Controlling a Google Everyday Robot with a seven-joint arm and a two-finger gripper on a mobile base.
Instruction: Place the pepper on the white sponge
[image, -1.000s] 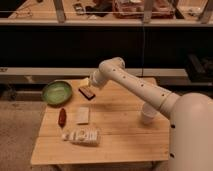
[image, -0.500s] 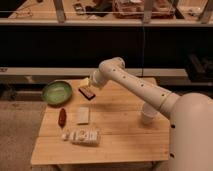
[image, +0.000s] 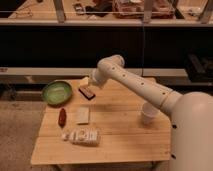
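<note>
The pepper (image: 62, 116), small, dark red and tapered, lies on the left part of the wooden table (image: 120, 142). Just to its right, a small gap away, the white sponge (image: 83, 115) lies flat. My gripper (image: 87, 83) hangs at the table's far side, behind both of them and well above a dark brown block (image: 87, 93). It stands open and holds nothing. My white arm (image: 135, 82) reaches in from the right.
A green bowl (image: 56, 91) sits at the table's far left corner. A clear-and-white bottle (image: 81, 135) lies in front of the sponge. A white cup (image: 148, 114) stands at the right, close to my arm. A dark shelf runs behind the table.
</note>
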